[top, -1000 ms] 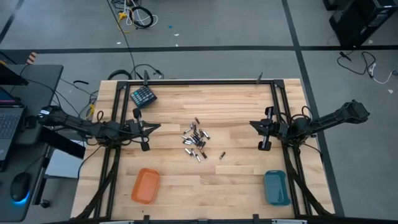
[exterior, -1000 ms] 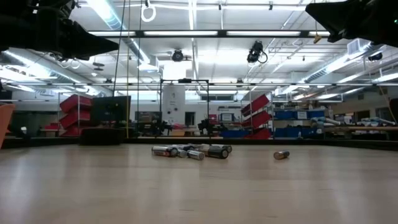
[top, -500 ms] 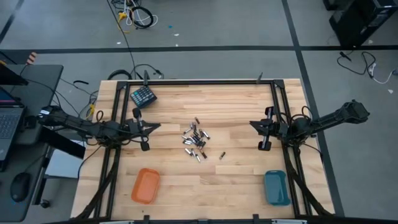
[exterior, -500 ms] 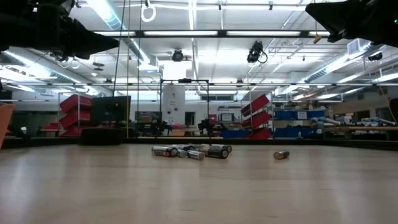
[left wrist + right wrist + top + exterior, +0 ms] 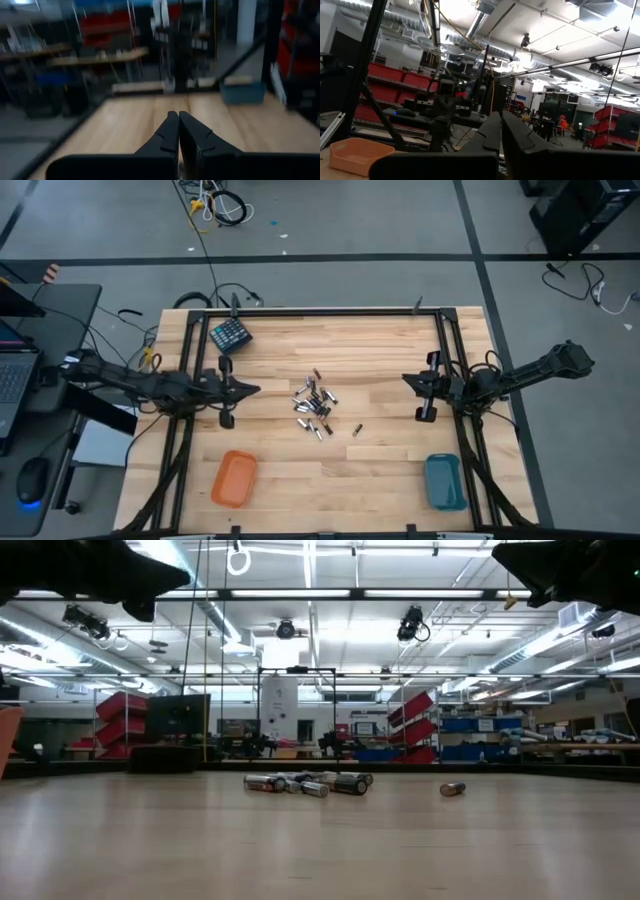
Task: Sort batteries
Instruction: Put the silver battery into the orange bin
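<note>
The batteries [image 5: 315, 405] lie in a loose heap at the middle of the wooden table [image 5: 380, 340], each on its side, and one battery [image 5: 356, 430] lies apart toward the near right. In the low view the heap [image 5: 310, 782] and the stray battery [image 5: 452, 789] rest on the tabletop. My left gripper [image 5: 256, 389] hovers left of the heap, shut and empty, its fingers [image 5: 170, 132] pressed together. My right gripper [image 5: 405, 379] hovers right of the heap, also shut and empty, its fingers [image 5: 492, 131] closed.
An orange tray [image 5: 234, 478] sits near the front left and a blue tray [image 5: 445, 481] near the front right. A dark teal keypad-like block [image 5: 230, 334] lies at the far left. Black frame rails [image 5: 440, 350] run along the table's sides.
My left gripper has risen higher above the table and rolled a little about its own axis, staying shut. The batteries have not moved.
</note>
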`<state>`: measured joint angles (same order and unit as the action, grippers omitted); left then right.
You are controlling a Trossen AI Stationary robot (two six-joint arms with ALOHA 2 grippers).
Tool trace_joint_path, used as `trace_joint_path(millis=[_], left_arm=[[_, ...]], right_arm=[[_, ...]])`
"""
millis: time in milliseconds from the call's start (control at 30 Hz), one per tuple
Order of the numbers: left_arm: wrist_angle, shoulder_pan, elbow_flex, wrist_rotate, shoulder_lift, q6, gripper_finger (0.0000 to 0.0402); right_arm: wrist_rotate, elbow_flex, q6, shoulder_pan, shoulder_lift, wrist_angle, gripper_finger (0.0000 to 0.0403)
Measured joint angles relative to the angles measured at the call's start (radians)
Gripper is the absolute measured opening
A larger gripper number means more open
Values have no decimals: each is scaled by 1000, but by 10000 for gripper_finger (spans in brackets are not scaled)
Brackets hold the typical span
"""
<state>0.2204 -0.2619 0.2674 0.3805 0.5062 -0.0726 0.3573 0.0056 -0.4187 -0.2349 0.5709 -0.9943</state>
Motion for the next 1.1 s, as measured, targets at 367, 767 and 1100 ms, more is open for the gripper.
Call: trace_joint_path(millis=[367, 767, 1100], left_arm=[[-48, 25, 139, 10, 330, 1, 10], [-24, 103, 346, -121, 780, -92, 10], [-91, 159, 383, -487, 909, -324, 10]], right_arm=[[0, 0, 0, 0, 0, -62, 7], [0, 0, 0, 0, 0, -215, 7], [0, 0, -2, 0, 0, -221, 7]])
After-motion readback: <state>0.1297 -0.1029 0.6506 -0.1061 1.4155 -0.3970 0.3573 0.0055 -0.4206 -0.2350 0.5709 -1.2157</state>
